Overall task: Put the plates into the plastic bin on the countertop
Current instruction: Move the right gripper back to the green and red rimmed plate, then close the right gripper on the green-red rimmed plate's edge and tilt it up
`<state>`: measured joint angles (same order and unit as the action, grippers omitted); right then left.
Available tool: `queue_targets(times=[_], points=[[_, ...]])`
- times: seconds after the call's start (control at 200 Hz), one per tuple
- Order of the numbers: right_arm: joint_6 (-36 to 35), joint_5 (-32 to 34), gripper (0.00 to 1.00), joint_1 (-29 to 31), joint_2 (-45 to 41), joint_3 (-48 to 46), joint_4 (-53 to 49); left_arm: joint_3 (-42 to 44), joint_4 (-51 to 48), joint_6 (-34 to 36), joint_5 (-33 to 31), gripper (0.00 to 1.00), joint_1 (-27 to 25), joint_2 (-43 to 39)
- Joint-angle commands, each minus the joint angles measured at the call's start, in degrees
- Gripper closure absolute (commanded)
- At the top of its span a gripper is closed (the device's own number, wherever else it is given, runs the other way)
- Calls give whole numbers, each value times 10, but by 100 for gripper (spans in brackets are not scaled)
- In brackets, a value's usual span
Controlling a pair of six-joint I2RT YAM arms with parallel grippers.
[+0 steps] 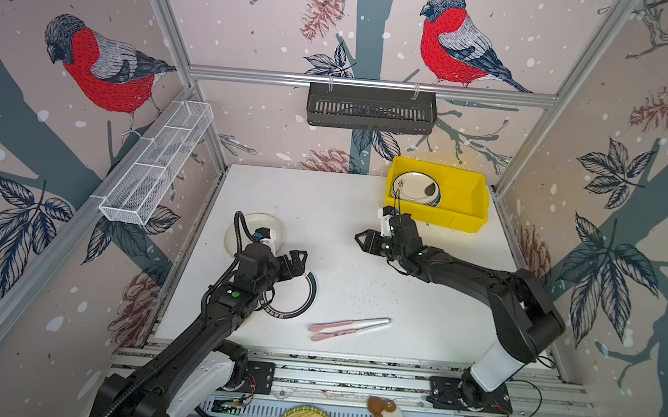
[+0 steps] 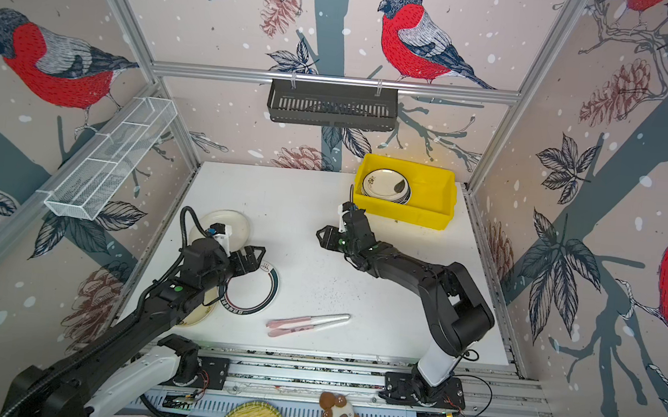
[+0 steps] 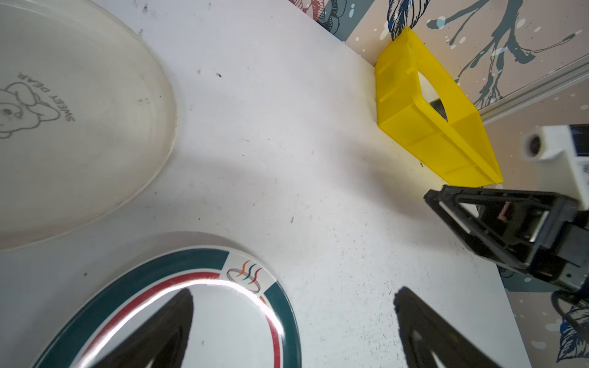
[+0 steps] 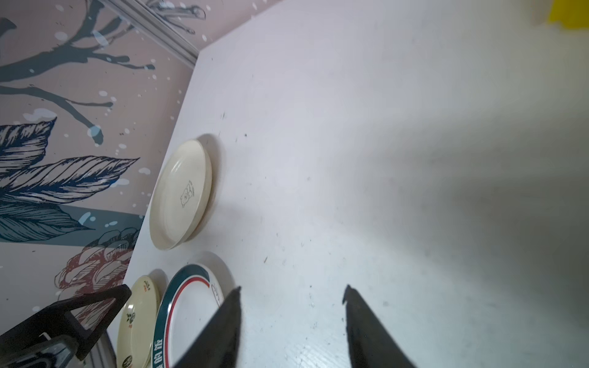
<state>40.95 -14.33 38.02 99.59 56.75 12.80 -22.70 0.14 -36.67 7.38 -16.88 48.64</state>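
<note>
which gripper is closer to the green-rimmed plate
Left. The left gripper hangs over the green-rimmed plate at its edge; the right gripper is off to the side over the table, near the yellow bin.

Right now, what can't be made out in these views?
Stack in the bin: plate count; its top one covers the rest in both top views.
Yellowish plate: cut by the right wrist view's edge; mostly under the left arm in both top views.
Green-rimmed plate lettering: too small in both top views, cut off in the right wrist view.
</note>
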Motion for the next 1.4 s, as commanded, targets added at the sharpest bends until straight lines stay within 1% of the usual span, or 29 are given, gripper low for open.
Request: queue_targets(times=[0.0,0.145,0.3,0.54,0.755,0.88,1.101,1.296,1.396], points=[[9,-53,55,26,41,29,9,12,-2,-21,-29,2,0,-21],[14,-67,54,65,78,46,19,18,2,-19,-38,2,0,-39],[30,-118,54,83,127,71,38,28,22,-21,-40,2,1,-44],[33,-146,58,101,179,109,26,42,46,-23,-42,2,0,-52],[30,-149,62,109,203,134,3,53,61,-19,-39,2,0,-55],[37,-167,65,117,221,153,-7,55,64,-12,-41,2,0,-55],[31,-160,70,127,240,180,-41,58,67,3,-50,2,1,-66],[29,-148,78,131,252,194,-66,72,84,5,-49,2,0,-69],[29,-141,79,131,253,199,-77,78,93,7,-48,2,0,-66]])
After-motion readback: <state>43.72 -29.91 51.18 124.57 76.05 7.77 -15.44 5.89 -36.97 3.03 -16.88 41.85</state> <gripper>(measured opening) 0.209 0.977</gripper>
